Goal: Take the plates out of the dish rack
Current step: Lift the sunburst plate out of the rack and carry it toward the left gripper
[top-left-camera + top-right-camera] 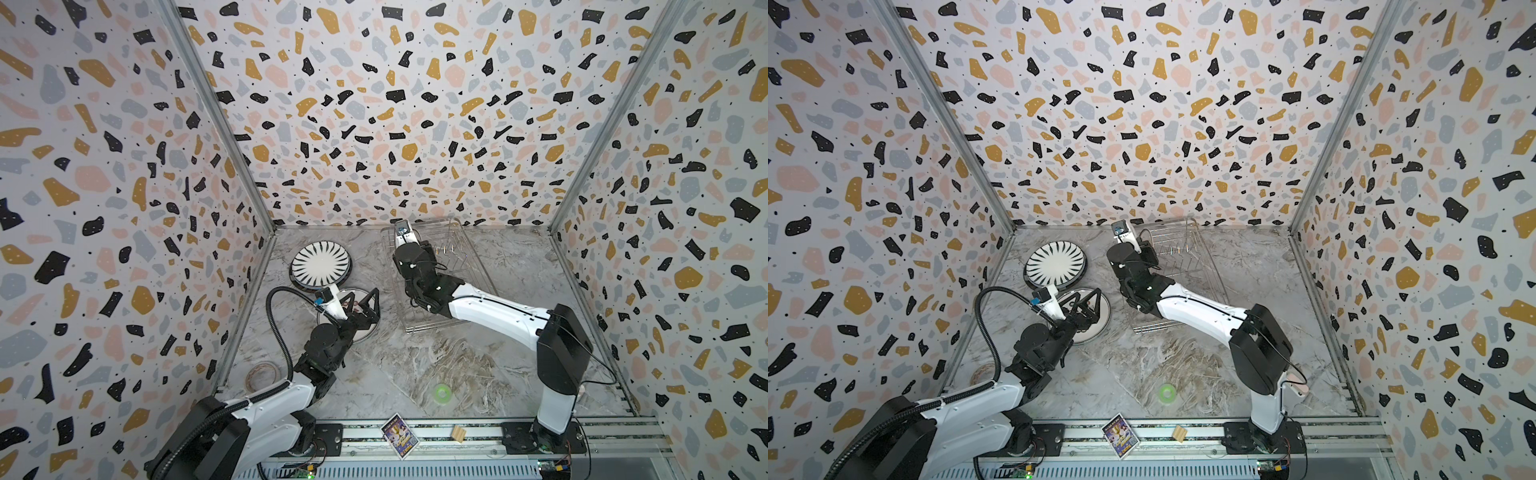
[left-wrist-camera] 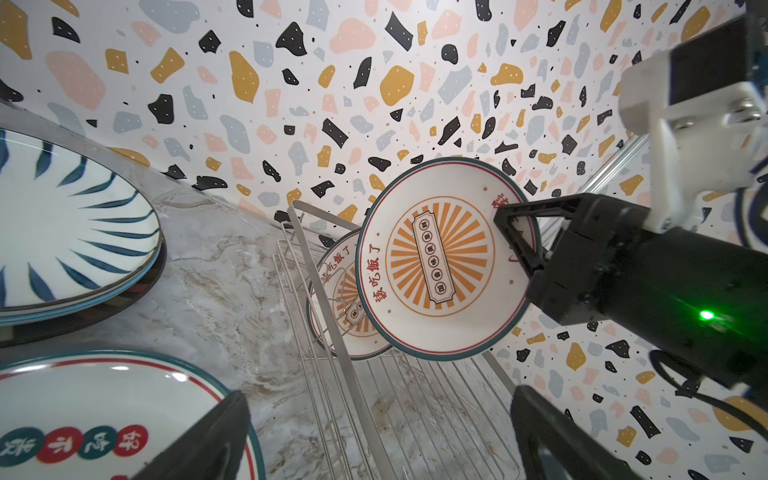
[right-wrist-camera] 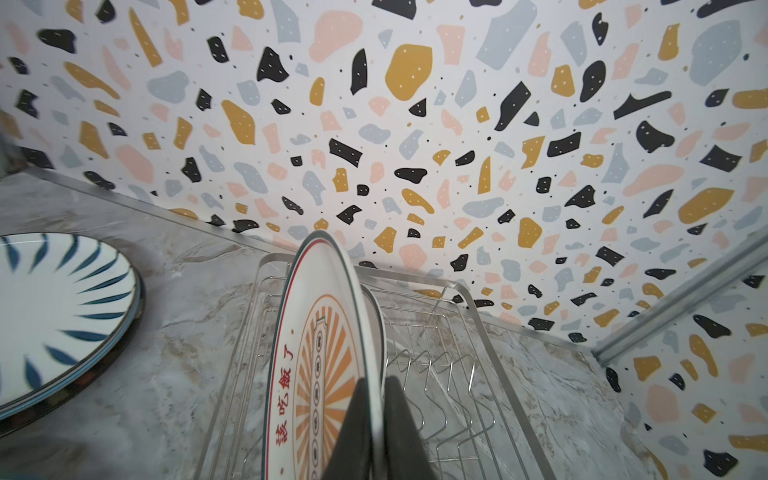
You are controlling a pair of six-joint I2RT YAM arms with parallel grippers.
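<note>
Beyond the open left jaws and a little to their left, a stack of plates [image 1: 321, 264] lay flat on the marble table [image 1: 415, 365]. The top one was white, with dark stripes running from the middle out to the rim, and dark rims showed under it. Directly under the left jaws lay the green-rimmed plate [image 2: 83, 399], flat on the table just beside the stack. It was white, with a green rim, a thin red line inside the rim, and round red and green marks with characters. The left gripper [image 2: 380, 390] stood over this plate with its jaws spread wide and nothing between them.

Further right, the right gripper [image 3: 376, 415] had its jaws closed tight on the rim of the sunburst plate [image 2: 440, 257]. This plate was white with a dark green rim, a thin red ring, red characters and a round field of orange rays around a long label. It stood on edge between the jaws, a little tilted, over the dish rack [image 1: 478, 270]. Whether its low rim touched the wires, I could not tell. Just behind it, a second sunburst plate [image 2: 345, 307] stood upright in the rack. The rack was of shiny silver wire with low sides, and a row of prongs [image 1: 444, 249] rose to the right of the closed jaws.
</note>
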